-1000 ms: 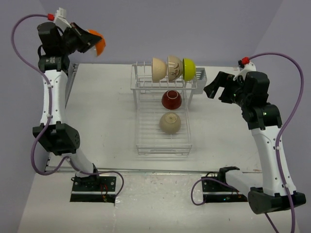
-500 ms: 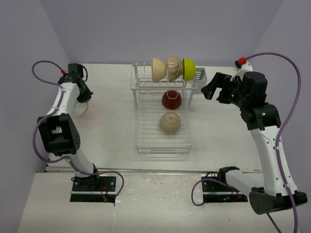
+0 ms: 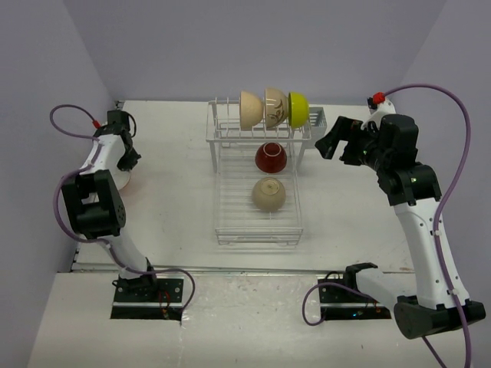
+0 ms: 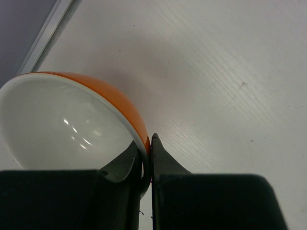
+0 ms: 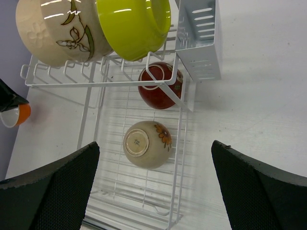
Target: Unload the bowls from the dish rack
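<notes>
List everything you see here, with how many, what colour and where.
dish rack: one, white wire, middle of the table
cutlery basket: one, white, rack's far right corner
beige bowls: three, two on edge in the tines, one upside down on the grid tray
lime-yellow bowl: one, on edge, rightmost in the tines
dark red bowl: one, upside down on the grid tray, nearest the tines
orange bowl: one, white inside, table's left edge
table: one, white, under everything
left gripper: black, shut on the orange bowl's rim
right gripper: black, open, right of the rack

White table [image 3: 176, 199] — lavender walls [image 3: 253, 46] behind it.
</notes>
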{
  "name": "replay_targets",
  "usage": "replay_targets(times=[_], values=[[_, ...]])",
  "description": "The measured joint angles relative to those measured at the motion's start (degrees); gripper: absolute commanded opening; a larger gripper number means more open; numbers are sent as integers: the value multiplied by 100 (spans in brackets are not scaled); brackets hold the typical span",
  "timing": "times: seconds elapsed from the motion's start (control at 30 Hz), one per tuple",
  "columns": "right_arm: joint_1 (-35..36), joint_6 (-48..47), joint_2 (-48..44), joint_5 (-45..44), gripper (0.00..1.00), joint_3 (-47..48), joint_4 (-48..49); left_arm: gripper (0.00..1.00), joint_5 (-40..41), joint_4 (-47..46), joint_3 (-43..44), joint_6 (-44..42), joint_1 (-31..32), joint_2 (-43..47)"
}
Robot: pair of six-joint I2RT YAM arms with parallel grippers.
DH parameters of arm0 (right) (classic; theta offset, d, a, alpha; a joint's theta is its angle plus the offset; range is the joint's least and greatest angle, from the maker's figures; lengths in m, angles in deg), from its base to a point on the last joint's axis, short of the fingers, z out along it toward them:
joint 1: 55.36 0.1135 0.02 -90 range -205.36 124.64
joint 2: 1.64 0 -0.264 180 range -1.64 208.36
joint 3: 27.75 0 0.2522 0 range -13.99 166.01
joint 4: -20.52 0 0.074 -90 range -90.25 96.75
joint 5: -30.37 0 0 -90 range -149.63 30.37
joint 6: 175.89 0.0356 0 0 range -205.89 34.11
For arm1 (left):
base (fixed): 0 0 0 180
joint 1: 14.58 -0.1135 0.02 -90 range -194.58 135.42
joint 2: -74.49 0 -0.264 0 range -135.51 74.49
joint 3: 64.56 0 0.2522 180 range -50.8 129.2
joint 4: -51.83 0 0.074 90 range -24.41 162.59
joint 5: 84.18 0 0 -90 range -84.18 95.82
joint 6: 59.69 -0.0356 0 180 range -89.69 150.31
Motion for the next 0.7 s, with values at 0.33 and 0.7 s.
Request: replay_targets(times=[0.33,0.7], values=[[0,-17,0,-4,99,-11,-2,0,0,-109,-205,-116,-232,-560],[0,-68,0,-33,99,-11,-2,22,17,-120,-61,-234,-361,-831]])
